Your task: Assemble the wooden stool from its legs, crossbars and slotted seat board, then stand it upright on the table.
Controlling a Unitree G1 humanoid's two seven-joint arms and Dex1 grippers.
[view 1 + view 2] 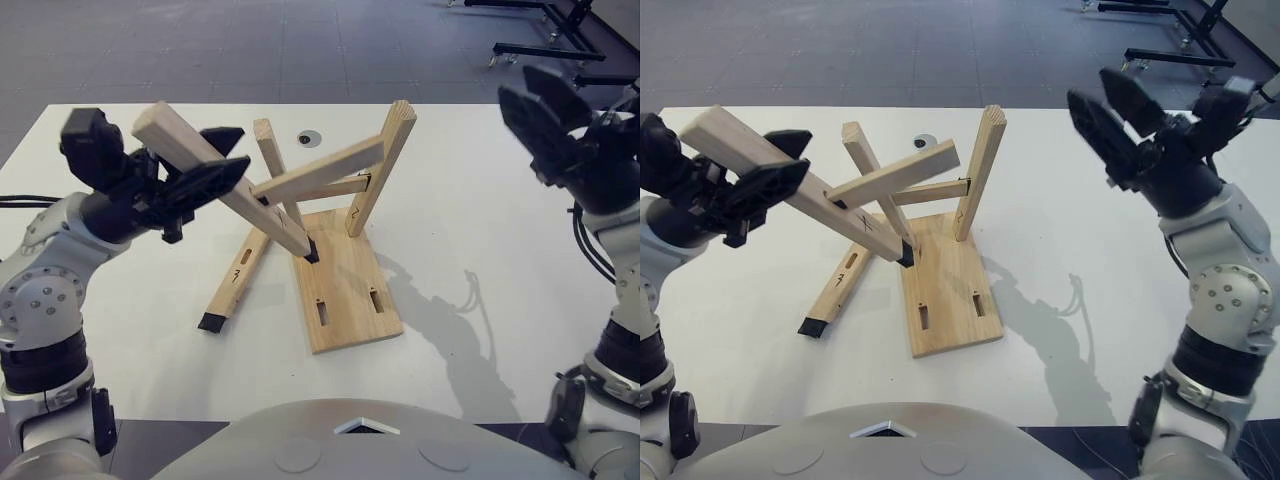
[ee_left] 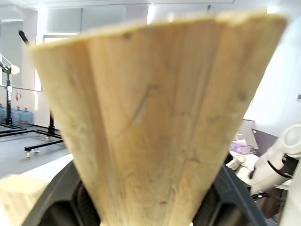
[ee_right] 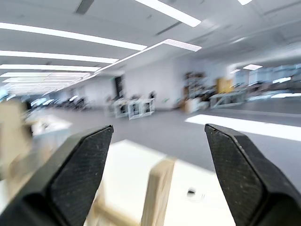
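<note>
Clenched on wood at the left gripper (image 1: 228, 155): jaws grasping the held leg (image 1: 265, 212) just below its upper end, with a dark finger on either side of the pale grain in the left wrist view. Released and spread wide at the right gripper (image 1: 1108, 100): jaws parted with nothing between them, raised above the table (image 1: 480, 200) at three o'clock, well apart from all the wood.

Held leg slanting from ten o'clock down toward the centre, black-capped foot at or above the seat board (image 1: 350, 275) near its far left corner. Not seated in a slot, but cannot tell whether resting on the surface or clear of it.

Seat board flat at the table's centre, long side running twelve to six. Two near slots (image 1: 322, 312) open and empty. At the board's one o'clock corner, upright leg (image 1: 367, 200), tipped slightly, its base meeting the board; seating there unclear. At eleven o'clock, leaning leg (image 1: 270, 150), tilted toward the left. Spanning these two, thin crossbar (image 1: 340, 187). In front of it, broad crossbar (image 1: 320, 170), rising from the held leg to a free end short of the upright leg; joint not visible.

Flat on the table at the board's nine o'clock, loose leg (image 1: 235, 278), black foot toward seven o'clock, other end just beside the board's far left corner. Near the table's twelve o'clock edge, small round fitting (image 1: 308, 138).
</note>
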